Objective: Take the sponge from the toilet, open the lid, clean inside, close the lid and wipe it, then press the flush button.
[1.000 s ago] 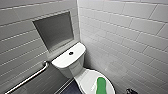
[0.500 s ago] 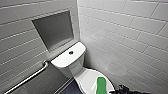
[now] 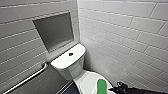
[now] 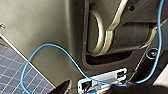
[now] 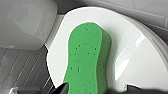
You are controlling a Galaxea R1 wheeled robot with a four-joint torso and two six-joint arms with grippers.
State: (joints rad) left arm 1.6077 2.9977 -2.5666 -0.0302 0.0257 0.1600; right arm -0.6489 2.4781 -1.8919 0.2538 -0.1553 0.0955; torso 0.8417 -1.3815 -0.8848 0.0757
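Note:
The white toilet (image 3: 67, 61) stands in the corner, its dark flush button (image 3: 71, 54) in the middle of the tank top. The lid (image 3: 87, 80) is down, and the green sponge (image 3: 101, 86) lies flat on it. My right gripper (image 3: 117, 88) hovers just to the right of the sponge, low over the lid. In the right wrist view the sponge (image 5: 86, 60) lies lengthwise on the lid (image 5: 130, 50), with my open right gripper (image 5: 97, 90) at its near end and a dark fingertip (image 5: 61, 88) beside it. My left gripper (image 4: 100, 88) is open beside the robot's own body.
A grey recessed niche (image 3: 53, 31) is set in the tiled wall behind the tank. A metal grab bar (image 3: 27, 78) runs along the left wall. The white tiled wall (image 3: 125, 37) is close on the right. A blue cable (image 4: 45, 50) loops over dark floor tiles (image 4: 10, 75).
My right gripper has edged slightly leftward, closer to the sponge. The toilet and sponge have not moved.

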